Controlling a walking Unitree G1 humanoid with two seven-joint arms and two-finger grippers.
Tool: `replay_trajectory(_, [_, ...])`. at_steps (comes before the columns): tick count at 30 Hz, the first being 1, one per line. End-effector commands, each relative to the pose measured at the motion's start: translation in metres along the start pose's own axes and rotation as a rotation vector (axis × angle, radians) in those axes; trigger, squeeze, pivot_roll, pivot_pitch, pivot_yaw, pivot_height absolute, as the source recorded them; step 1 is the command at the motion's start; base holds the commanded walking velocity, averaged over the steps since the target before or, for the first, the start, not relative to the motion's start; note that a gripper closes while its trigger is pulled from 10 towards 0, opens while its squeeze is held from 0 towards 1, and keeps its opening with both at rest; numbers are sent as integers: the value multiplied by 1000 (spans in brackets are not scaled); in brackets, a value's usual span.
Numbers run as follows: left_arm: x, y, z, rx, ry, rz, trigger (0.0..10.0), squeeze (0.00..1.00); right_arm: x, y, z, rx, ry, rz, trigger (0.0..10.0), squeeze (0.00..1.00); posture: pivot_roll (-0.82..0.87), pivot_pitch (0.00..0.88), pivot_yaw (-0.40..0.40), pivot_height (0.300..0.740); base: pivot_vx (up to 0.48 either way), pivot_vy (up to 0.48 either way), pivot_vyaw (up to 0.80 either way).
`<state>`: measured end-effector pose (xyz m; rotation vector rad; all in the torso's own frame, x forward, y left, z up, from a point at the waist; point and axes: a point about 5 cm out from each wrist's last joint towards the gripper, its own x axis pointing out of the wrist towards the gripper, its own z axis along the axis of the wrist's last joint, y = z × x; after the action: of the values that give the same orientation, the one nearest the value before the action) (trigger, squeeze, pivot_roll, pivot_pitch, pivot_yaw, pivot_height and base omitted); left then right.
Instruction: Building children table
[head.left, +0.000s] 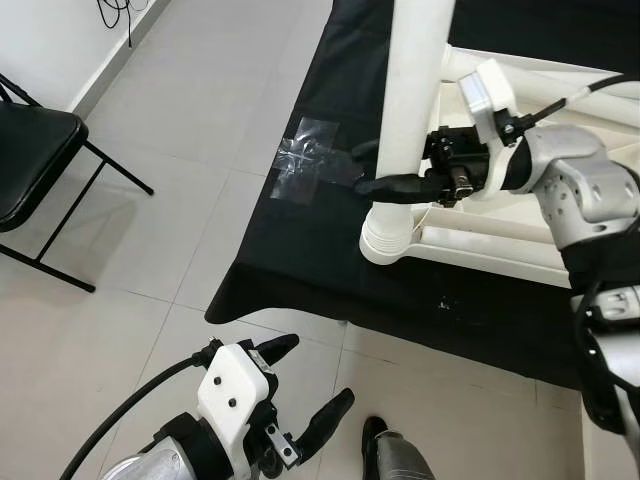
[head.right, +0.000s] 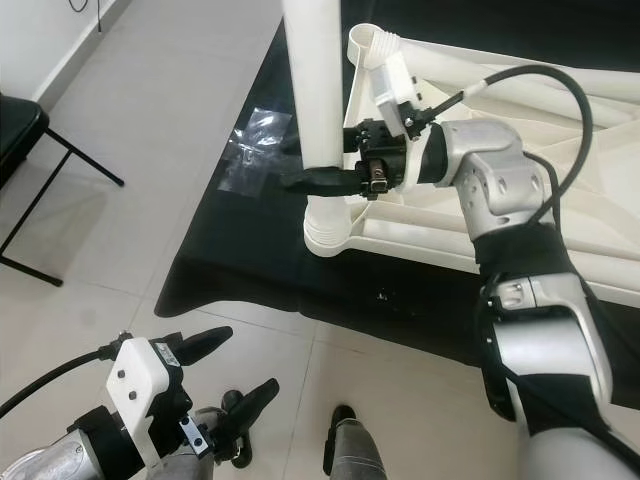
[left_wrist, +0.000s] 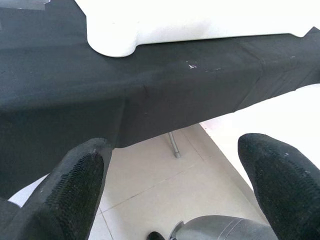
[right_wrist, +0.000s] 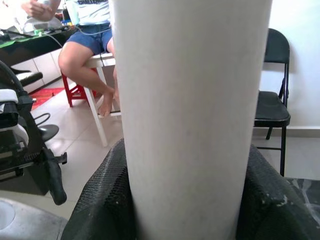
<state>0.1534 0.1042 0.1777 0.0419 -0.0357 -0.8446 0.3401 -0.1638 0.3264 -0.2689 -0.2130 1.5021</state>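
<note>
A white children's tabletop (head.left: 520, 255) lies upside down on a table covered by a black cloth (head.left: 300, 260). A white cylindrical table leg (head.left: 415, 90) stands upright in the tabletop's near-left corner socket (head.left: 385, 240). My right gripper (head.left: 385, 168) is shut on this leg just above the socket, one black finger on each side of it (right_wrist: 192, 115). My left gripper (head.left: 300, 385) hangs low over the tiled floor in front of the table, fingers (left_wrist: 75, 185) open, nothing between them.
Crossed strips of clear tape lie on the cloth at the table's left edge. A black folding chair (head.left: 35, 160) stands on the floor at the left. A seated person (right_wrist: 90, 40) and another chair (right_wrist: 272, 105) appear in the right wrist view.
</note>
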Motion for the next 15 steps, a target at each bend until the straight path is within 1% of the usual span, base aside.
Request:
replay_trajectory(1, [-1, -3, -8, -28, 34, -16, 10000, 0, -2, 3, -12, 49, 0, -21, 10000, 0, 23, 385, -14, 740, 0, 0, 0])
replay_trajectory(2, [-1, -3, -8, -28, 34, -16, 10000, 0, -2, 3, -12, 49, 0, -21, 10000, 0, 23, 385, -14, 740, 0, 0, 0])
replay_trajectory(4, [-1, -3, -8, -28, 35, -17, 10000, 0, -8, 3, -14, 62, -30, -72, 10000, 0, 23, 385, -8, 740, 0, 0, 0])
replay_trajectory(8, [-1, -3, -8, -29, 36, -17, 10000, 0, -14, 6, -15, 70, -62, -98, 10000, 0, 24, 385, -4, 740, 0, 0, 0])
replay_trajectory(9, [-1, -2, -8, -28, 37, -19, 10000, 0, -18, 8, -13, 75, -99, -115, 10000, 0, 23, 384, 1, 740, 0, 0, 0])
replay_trajectory(15, [-1, -1, -8, -28, 38, -22, 10000, 0, -21, 8, -12, 74, -141, -164, 10000, 0, 21, 383, 2, 740, 0, 0, 0])
